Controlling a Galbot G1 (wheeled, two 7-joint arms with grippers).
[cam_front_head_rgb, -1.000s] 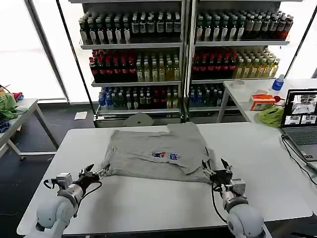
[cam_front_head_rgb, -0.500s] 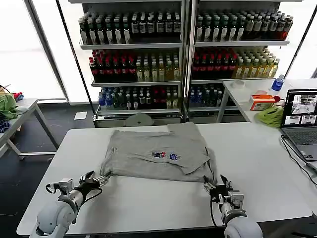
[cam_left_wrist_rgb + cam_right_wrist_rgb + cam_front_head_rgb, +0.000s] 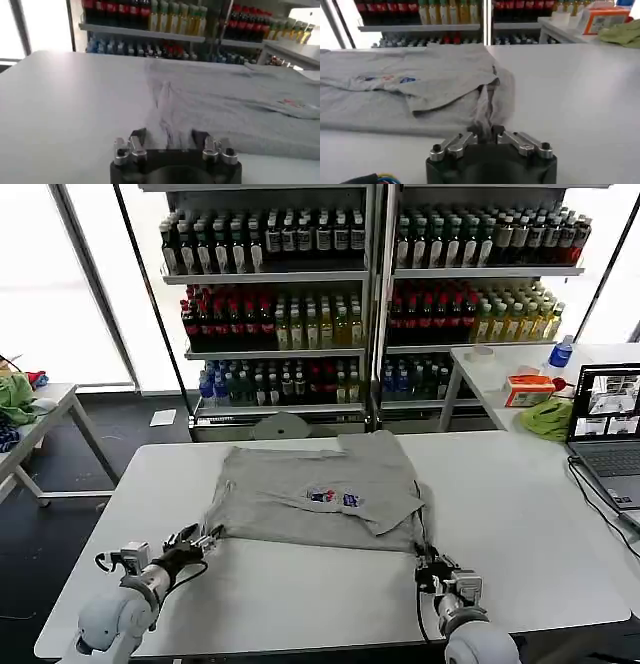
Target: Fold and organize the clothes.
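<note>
Near edge of the white table: both grippers are seen low, at the two near corners of the gray shirt.

Left gripper is positioned at the shirt's near left corner. In the left wrist view its fingers are seen at the shirt's hem. Whether the tips touch the cloth cannot be told.

Right gripper is positioned at the shirt's near right corner. In the right wrist view the right gripper is seen pinched together, with a bunched ridge of the shirt running straight into the closed tips; the fabric appears to be clamped there.

The shirt is laid flat across the middle of the table, partly folded: a flap on its right side is turned over the body, and the small multicoloured chest print is left showing near the flap's edge. Its left sleeve is spread toward the left gripper.

To the right, a laptop is noted at the table's edge. Beyond it, on a side table, a green cloth and an orange box are seen. Farthest back, shelves of bottles are ranged along the windows.
</note>
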